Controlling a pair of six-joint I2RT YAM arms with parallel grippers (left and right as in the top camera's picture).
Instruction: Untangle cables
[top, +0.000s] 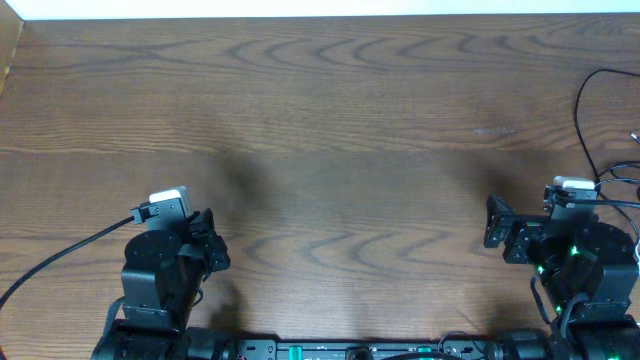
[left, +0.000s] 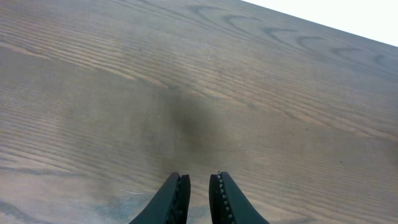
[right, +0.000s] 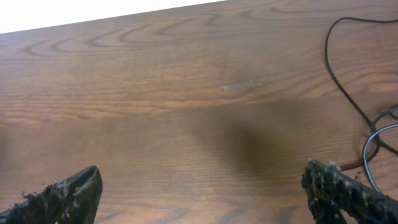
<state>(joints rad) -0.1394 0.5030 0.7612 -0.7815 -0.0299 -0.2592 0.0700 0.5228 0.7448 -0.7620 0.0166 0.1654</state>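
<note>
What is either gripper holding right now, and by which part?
Nothing is held. The left gripper is nearly shut with an empty gap; the right gripper stands wide open, nothing between its jaws.

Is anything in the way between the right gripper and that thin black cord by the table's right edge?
Nothing visible. The right gripper is open over the table, and the black cord lies ahead to its right with only wood between. Whether it is a cable to untangle or the arm's wiring, I cannot tell.
</note>
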